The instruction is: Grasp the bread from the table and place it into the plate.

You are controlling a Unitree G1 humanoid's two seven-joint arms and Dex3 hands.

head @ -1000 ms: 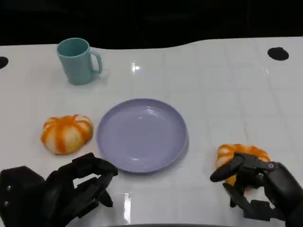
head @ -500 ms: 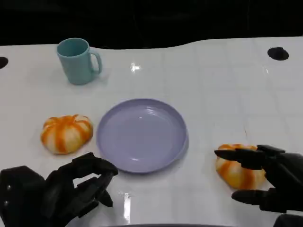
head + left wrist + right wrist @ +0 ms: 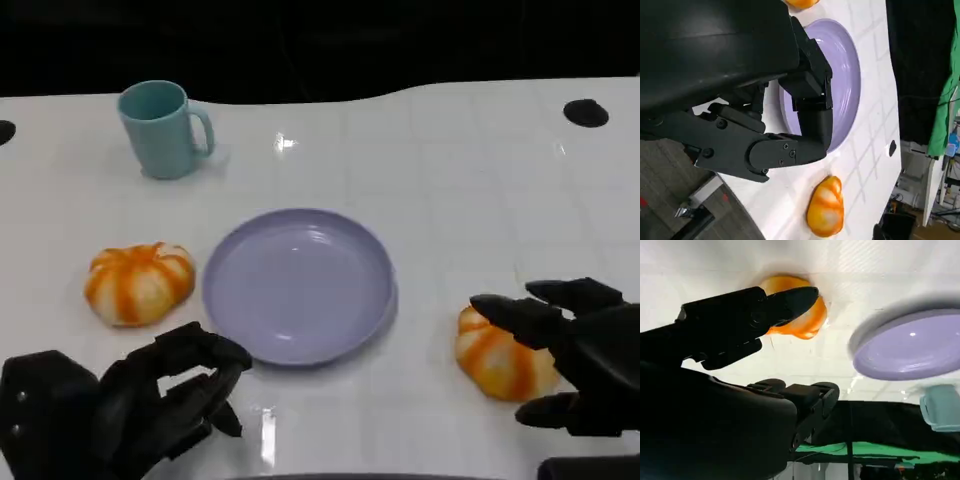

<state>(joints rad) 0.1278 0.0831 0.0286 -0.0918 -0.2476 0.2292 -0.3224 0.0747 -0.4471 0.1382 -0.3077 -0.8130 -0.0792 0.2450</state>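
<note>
Two orange-and-white striped breads lie on the white table, one on each side of the empty lilac plate [image 3: 300, 285]. The right bread [image 3: 498, 360] sits just in front of my right hand [image 3: 580, 365], whose fingers are spread wide around it, apart from its surface. In the right wrist view a fingertip [image 3: 795, 297] hovers over this bread [image 3: 802, 325], with the plate [image 3: 910, 352] beyond. The left bread [image 3: 140, 282] lies beyond my left hand [image 3: 130, 410], which holds nothing and has its fingers curled in. The left wrist view shows the plate [image 3: 845, 85] and the right bread [image 3: 826, 207].
A teal mug [image 3: 165, 128] stands at the back left, well behind the plate. Black round holes [image 3: 585, 113] mark the table's far corners. The table's front edge runs just below both hands.
My right hand had its fingers curled over the right bread; they have opened and the hand has drawn back to the right, leaving the bread on the table. The left hand has stayed put.
</note>
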